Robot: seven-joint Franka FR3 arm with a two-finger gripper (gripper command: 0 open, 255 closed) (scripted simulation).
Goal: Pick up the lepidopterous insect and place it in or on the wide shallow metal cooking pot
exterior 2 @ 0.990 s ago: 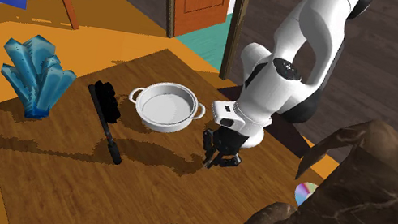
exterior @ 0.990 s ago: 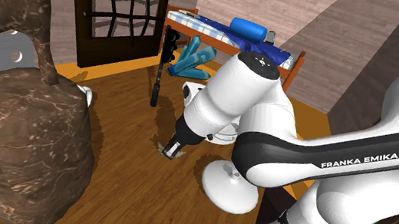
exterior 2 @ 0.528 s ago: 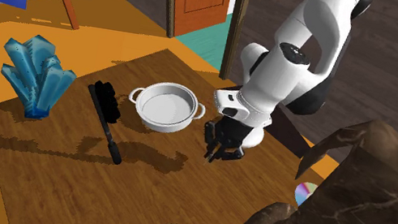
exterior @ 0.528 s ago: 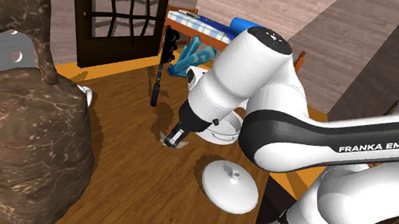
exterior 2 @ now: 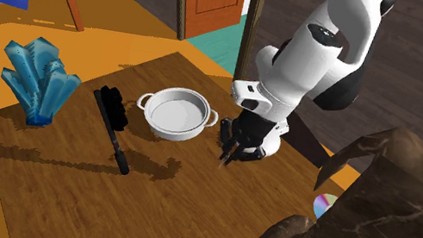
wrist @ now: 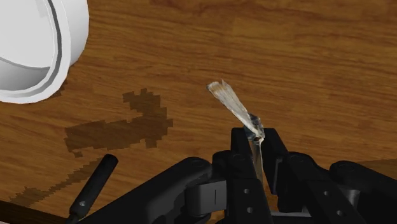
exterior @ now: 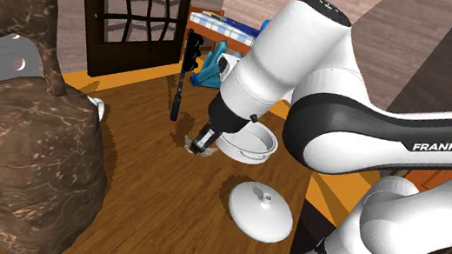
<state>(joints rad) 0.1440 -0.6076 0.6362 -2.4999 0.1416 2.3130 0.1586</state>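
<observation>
A pale tan insect with thin wings [wrist: 230, 102] is clasped edge-on between the black fingers of my gripper [wrist: 254, 139], and one wing sticks out past the fingertips. The gripper [exterior: 203, 143] hangs a little above the wooden table, shut on the insect. It is just beside the wide shallow white pot [exterior: 249, 142]. In the second exterior view the gripper [exterior 2: 229, 153] is right of the two-handled pot [exterior 2: 176, 112], level with its near rim. The pot's wall [wrist: 38, 57] lies beyond and to one side of the fingers.
The pot's white lid [exterior: 260, 210] lies on the table near the stand. A black brush [exterior 2: 113, 126] and a blue crystal cluster [exterior 2: 37, 77] are beyond the pot. A large brown statue [exterior: 20, 151] stands at the shoulder view's left. A disc [exterior 2: 324, 205] lies by it.
The gripper has lifted off the table with the insect in it and moved closer to the pot. The arm's elbow has risen.
</observation>
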